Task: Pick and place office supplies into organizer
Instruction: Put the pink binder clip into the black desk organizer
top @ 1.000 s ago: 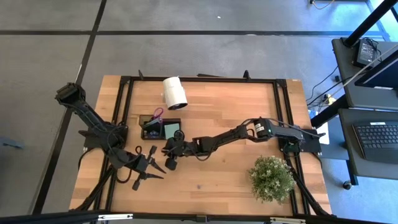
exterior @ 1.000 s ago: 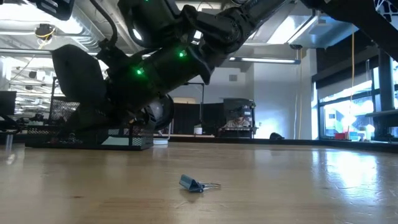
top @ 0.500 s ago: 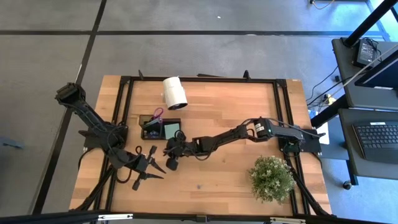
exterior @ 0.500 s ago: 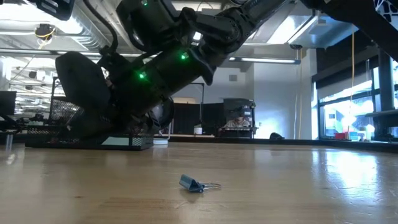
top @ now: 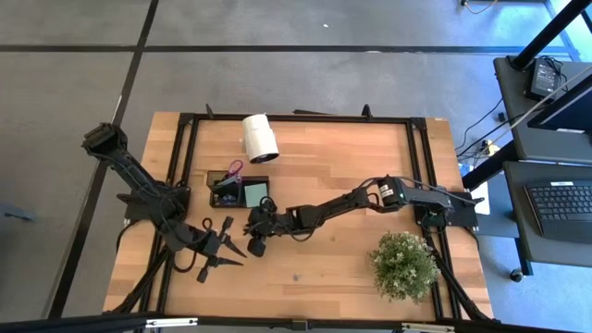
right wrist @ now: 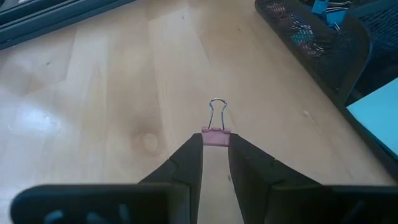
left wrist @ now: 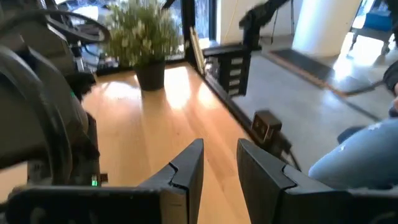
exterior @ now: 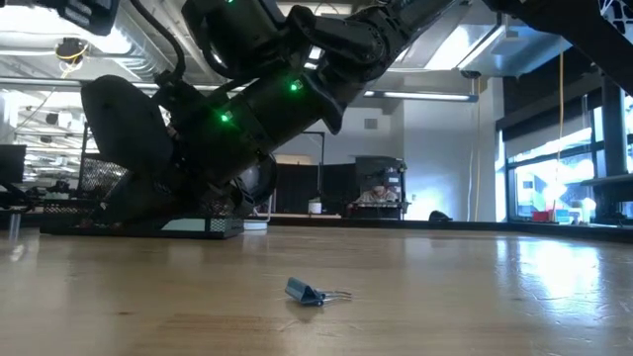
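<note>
Clip (right wrist: 216, 134), pink, lies on the surface at my right end effector (right wrist: 214, 155) fingertips, wire loop pointing away, fingers nearly pressed on it, organizer (right wrist: 323, 46) just beside.

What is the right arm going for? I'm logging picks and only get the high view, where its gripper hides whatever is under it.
Observer: A pink binder clip lies on the wood directly ahead of the right gripper, with its wire handles pointing away.
Operator: Any clips in the organizer?
Observer: Yes. The right wrist view shows blue binder clips inside the mesh organizer.
Operator: Anything else loose?
Observer: In the low view, a lone blue clip lies by itself on the table.
</note>
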Tool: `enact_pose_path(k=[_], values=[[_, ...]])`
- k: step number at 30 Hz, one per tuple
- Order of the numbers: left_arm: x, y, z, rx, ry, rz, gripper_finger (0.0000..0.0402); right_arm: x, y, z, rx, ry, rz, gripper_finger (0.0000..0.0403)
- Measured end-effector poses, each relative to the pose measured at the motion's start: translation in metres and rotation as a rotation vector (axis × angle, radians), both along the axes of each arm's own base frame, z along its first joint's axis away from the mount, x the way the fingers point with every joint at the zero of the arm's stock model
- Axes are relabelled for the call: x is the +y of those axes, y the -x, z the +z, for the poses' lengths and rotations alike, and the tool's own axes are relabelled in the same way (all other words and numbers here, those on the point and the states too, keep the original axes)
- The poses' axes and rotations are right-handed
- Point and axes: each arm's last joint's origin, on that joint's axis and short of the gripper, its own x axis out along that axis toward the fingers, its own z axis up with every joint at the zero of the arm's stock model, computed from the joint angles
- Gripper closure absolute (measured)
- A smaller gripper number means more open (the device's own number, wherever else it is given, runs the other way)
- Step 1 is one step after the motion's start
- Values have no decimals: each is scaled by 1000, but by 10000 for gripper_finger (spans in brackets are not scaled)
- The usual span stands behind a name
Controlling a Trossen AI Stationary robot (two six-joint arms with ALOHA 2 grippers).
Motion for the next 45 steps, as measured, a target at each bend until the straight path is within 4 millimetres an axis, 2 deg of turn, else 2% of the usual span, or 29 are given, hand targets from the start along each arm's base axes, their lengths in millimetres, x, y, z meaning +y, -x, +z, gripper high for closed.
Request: enact_pose_path(k=[9, 29, 35, 41, 45], values=[[8, 6, -24, 176, -232, 11, 311, 0, 0, 0, -1, -1, -1, 323], [26, 18, -46, 338, -671, 20, 311, 1, 0, 1, -4, -27, 4, 322], [32, 15, -58, 417, -776, 33, 311, 1, 0, 1, -2, -39, 22, 322], [31, 8, -78, 483, -910, -1, 311, 1, 0, 1, -1, -41, 25, 322], [31, 6, -88, 501, -991, 38, 311, 1, 0, 1, 1, -41, 23, 322]])
